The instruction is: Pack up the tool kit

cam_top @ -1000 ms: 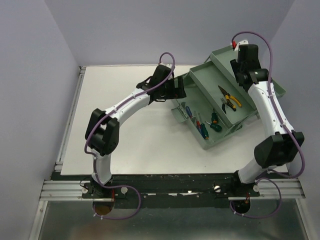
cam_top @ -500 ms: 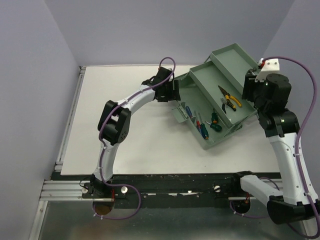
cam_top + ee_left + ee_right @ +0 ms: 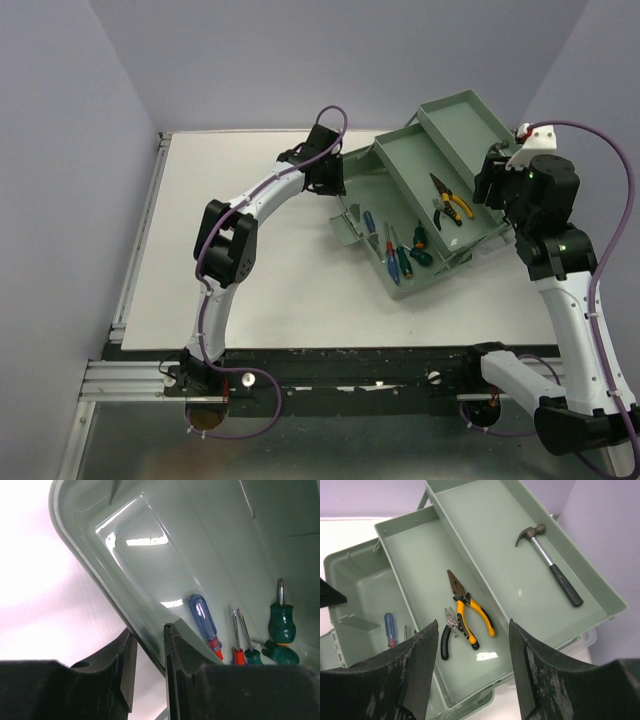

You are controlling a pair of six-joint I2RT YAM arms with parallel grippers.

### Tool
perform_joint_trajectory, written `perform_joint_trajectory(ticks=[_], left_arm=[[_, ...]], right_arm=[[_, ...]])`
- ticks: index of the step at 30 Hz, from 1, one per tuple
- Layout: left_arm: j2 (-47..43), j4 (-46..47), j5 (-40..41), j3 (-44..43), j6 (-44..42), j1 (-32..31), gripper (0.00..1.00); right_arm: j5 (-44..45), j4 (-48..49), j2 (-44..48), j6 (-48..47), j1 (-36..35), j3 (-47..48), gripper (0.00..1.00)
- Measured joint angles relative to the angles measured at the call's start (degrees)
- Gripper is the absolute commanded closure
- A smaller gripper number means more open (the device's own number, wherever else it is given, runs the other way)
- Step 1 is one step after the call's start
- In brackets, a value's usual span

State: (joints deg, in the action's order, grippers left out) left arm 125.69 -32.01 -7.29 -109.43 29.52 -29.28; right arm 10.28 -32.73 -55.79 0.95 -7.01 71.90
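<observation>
From above, the toolbox (image 3: 462, 112) sits open on the right half of the white worktop (image 3: 250, 270), its stepped trays fanned out toward the back wall. The left gripper (image 3: 328, 176) is at the box's left end, and the right gripper (image 3: 493, 186) hangs over the trays.

In the left wrist view, the fingers (image 3: 125, 670) straddle the thin end wall with no room to spare. They are pinching it. A blue-handled screwdriver (image 3: 202, 616) lies in the bottom.

In the right wrist view, the jaws are spread with nothing between them, above the pliers (image 3: 469, 614) and hammer (image 3: 551, 564).

The shell looks stiff, smooth and light, but the steel tools add weight. A rim pinch at one end probably slides or pivots the box rather than lifting it. The hinged trays likely swing together, so gripping the bottom box's rim seems the better hold.
</observation>
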Motion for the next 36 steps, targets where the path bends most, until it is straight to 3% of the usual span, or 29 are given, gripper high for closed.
perform_joint_trajectory(ticks=[7, 14, 23, 26, 33, 36], left_arm=[[-0.76, -2.23, -0.28, 0.11, -5.75, 2.25, 1.0], [-5.64, -3.89, 2.56, 6.12, -12.61, 5.6, 1.0], [-12.72, -5.16, 7.37, 14.8, -17.75, 12.79, 0.99], [-12.98, -5.75, 8.83, 14.78, -18.8, 13.2, 0.86], [-14.73, -7.17, 9.29, 15.23, -20.09, 13.14, 0.4], [-17.42, -8.09, 9.38, 15.61, -20.98, 13.03, 0.25]], right_arm=[[-3.87, 0.2, -0.07, 3.34, 0.0, -0.76, 0.33], [-6.84, 0.61, -0.35, 6.16, 0.0, -0.76, 0.22], [-10.34, 1.25, -6.45, 6.97, 1.6, -0.7, 0.2], [-10.84, 1.31, -8.48, 6.47, 3.54, -0.48, 0.21], [-12.0, 1.84, -13.51, 2.6, 4.76, 0.37, 0.28], [-11.98, 1.88, -15.43, 1.55, 4.76, 0.48, 0.3]])
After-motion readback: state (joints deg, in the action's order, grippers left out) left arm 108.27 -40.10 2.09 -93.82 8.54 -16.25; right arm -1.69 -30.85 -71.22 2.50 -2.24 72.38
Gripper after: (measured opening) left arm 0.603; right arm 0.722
